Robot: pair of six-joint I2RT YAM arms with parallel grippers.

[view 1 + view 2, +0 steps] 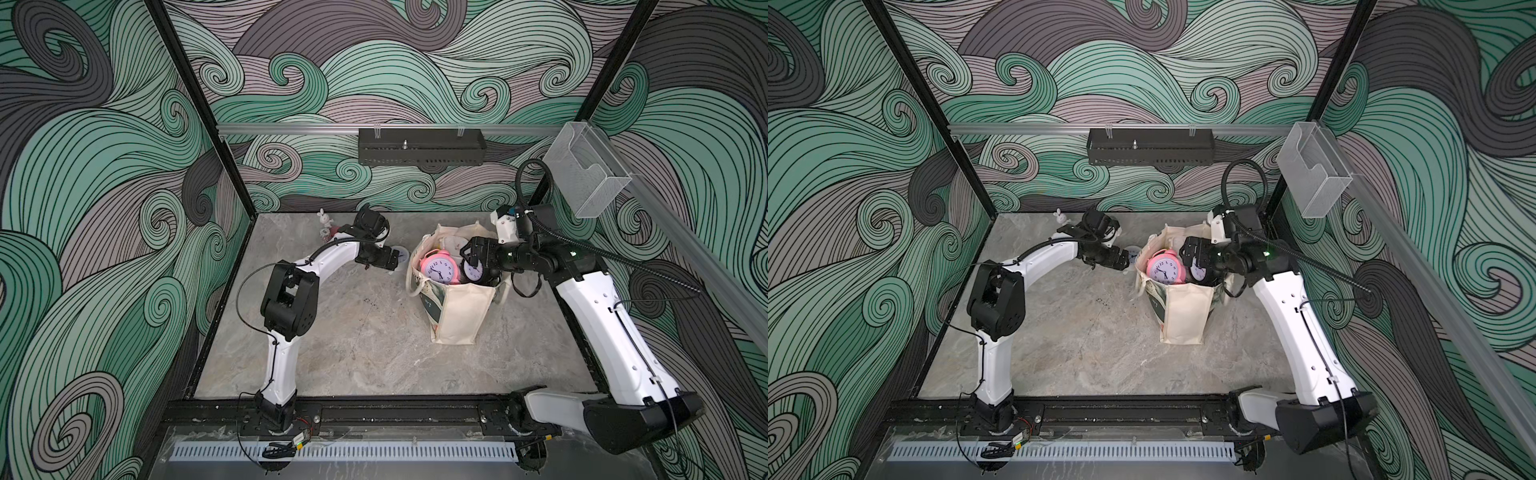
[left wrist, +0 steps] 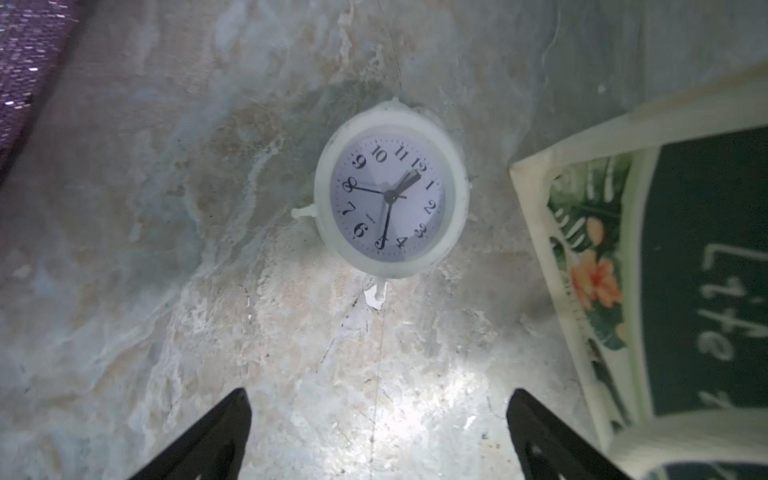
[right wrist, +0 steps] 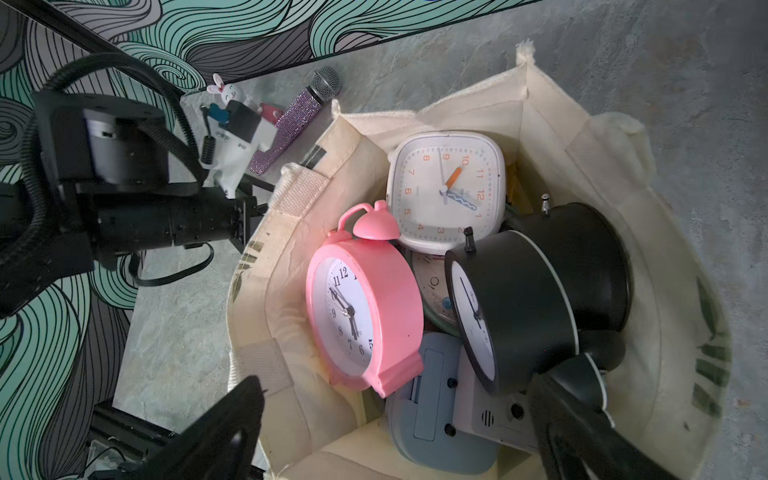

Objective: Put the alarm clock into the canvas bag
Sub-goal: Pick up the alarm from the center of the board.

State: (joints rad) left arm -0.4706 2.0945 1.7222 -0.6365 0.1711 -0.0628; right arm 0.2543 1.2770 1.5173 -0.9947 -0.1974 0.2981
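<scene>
**Left hand and surroundings.** The left hand (image 2: 380,419) is shown with its jaws spread wide and nothing held between them, poised above the surface (image 2: 166,249). Ahead of its fingertips, and apart from them, a white alarm clock (image 2: 390,195) is seen lying face up on the surface, just beside the canvas bag (image 2: 706,208).

**Right hand and bag.** The right hand (image 3: 395,386) is likewise shown wide open and empty, over the mouth of the upright bag. Inside the bag, several clocks are packed together, among them:
- a pink twin-bell clock (image 3: 374,307)
- a black clock (image 3: 519,299)
- a white square clock (image 3: 446,187)
- a blue-grey clock (image 3: 432,395)

Whether the black clock is touched by one finger cannot be told.

**Far edge.** A rabbit figurine (image 3: 224,89) and a glittery microphone (image 3: 299,120) are seen at the far edge of the surface.
</scene>
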